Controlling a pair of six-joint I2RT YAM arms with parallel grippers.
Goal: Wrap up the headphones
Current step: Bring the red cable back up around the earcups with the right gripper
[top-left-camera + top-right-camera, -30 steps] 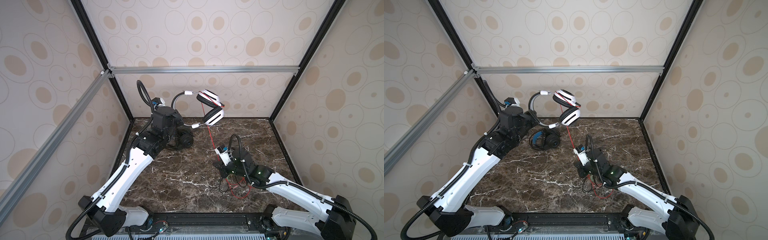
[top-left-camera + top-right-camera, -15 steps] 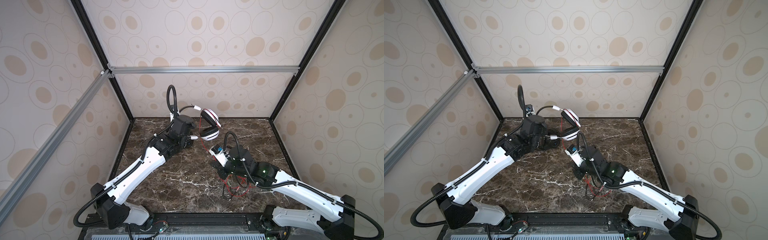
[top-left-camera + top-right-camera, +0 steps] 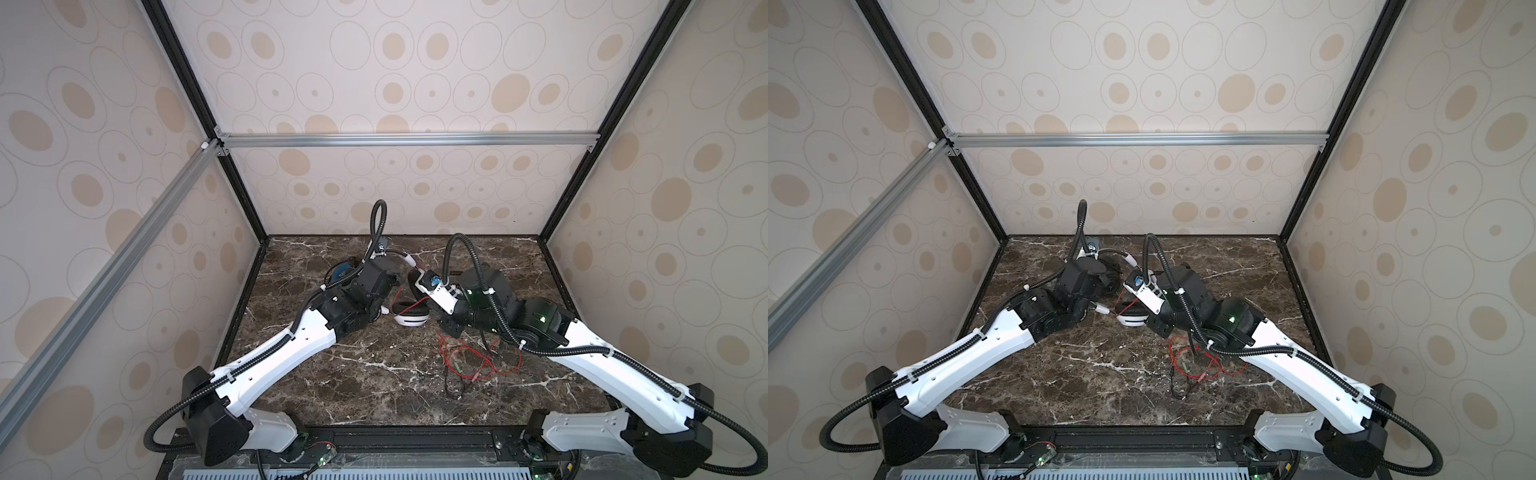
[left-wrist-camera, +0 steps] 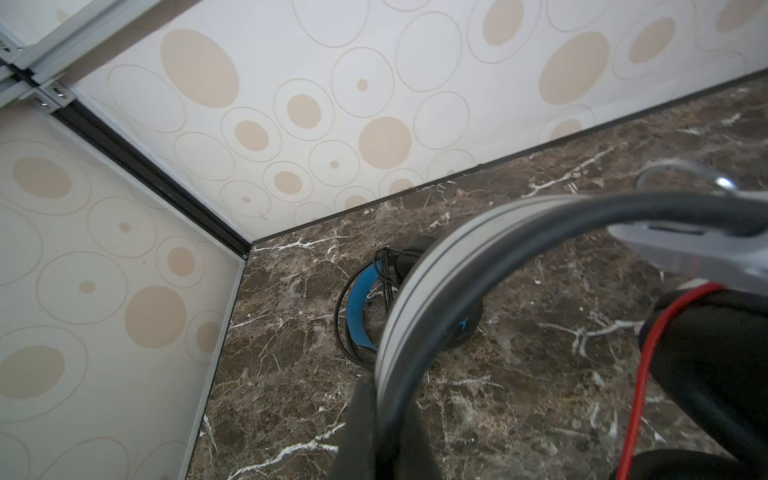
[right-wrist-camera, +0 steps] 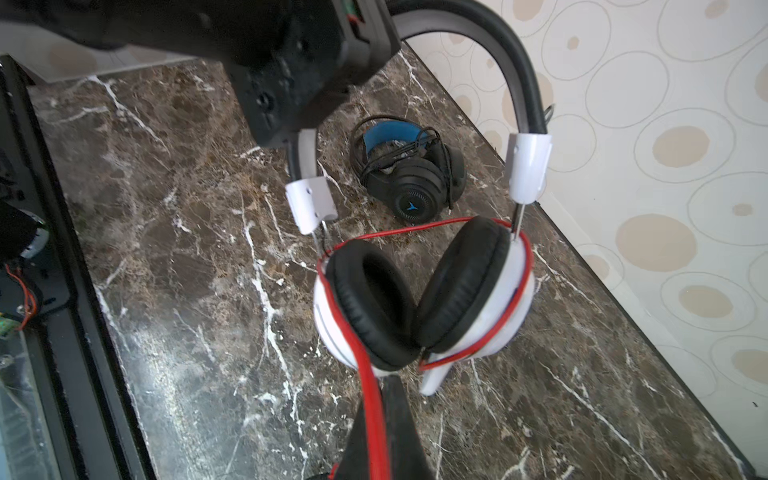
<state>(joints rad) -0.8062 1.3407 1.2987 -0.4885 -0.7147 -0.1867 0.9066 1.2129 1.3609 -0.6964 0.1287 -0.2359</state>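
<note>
White headset (image 5: 415, 299) at centre of both top views, cups low at the worktop (image 5: 187, 291); contact unclear. Left pincer (image 4: 386, 415) clamped on its headband. Right pincer (image 5: 386, 384) clamped on red cord (image 5: 371, 415), which loops once round the cups. Black headset (image 3: 345, 270) lies upper left of centre.

Risks:
- Loose cord heap (image 3: 478, 365), lower right of centre, may snag under the right arm.
- A hard pull could slip the loop off the cups or twist the headband free.
</note>
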